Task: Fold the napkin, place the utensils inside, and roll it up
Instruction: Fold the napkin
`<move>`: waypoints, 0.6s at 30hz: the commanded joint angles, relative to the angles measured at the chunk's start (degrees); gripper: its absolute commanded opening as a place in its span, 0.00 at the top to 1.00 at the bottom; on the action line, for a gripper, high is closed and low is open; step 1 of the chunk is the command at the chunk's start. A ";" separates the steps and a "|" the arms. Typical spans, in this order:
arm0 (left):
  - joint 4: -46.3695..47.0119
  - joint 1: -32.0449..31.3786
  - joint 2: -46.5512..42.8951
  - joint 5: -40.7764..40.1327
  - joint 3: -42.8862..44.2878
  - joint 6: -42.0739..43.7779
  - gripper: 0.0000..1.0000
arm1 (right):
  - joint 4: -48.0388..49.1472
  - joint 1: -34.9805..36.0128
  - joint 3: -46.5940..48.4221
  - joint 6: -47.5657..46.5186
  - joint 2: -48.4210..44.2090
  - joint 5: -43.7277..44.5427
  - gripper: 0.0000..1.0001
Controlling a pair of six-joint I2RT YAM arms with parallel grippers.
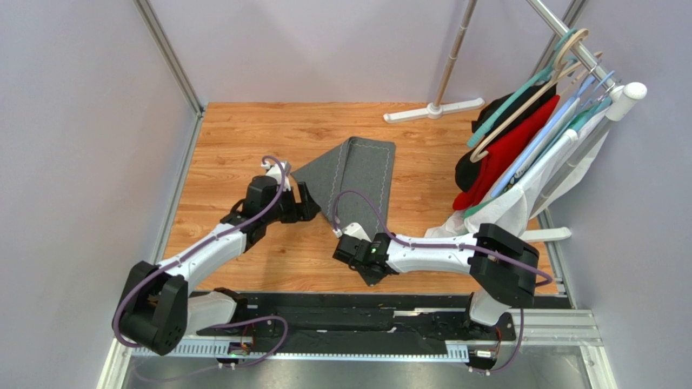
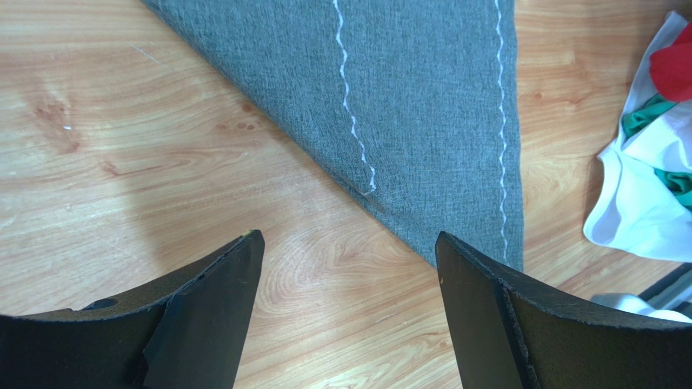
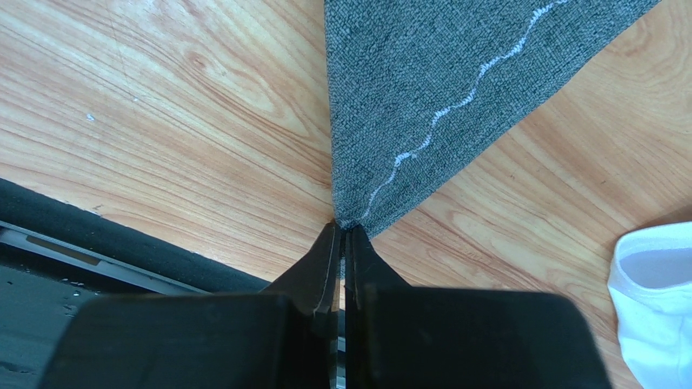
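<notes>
The right gripper is seen closed tight on the near tip of the napkin, with no gap left between its jaws. The left gripper is held wide open over the wooden table. Nothing is gripped, and the napkin's slanted edge lies just beyond its fingertips. One napkin is counted, folded to a wedge, with two pale stitched lines shown. In the top view its long axis is laid from 6 to 12 o'clock, the narrow tip pointed at 6 o'clock. Towards 3 o'clock, one red garment and one black garment are hung above a white cloth.
</notes>
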 commanded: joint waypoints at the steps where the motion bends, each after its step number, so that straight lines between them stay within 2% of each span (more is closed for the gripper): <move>1: -0.71 2.04 -2.81 -0.36 0.76 0.44 0.13 | -4.48 -0.04 3.59 -2.14 0.53 3.26 1.00; 9: -0.45 6.25 -3.96 1.40 -1.00 0.18 0.12 | -11.51 -0.04 12.38 -6.27 0.09 8.97 1.00; 18: 1.40 8.72 -3.87 3.25 -2.58 -0.17 0.12 | -13.10 -0.92 23.45 -11.90 6.15 16.53 1.00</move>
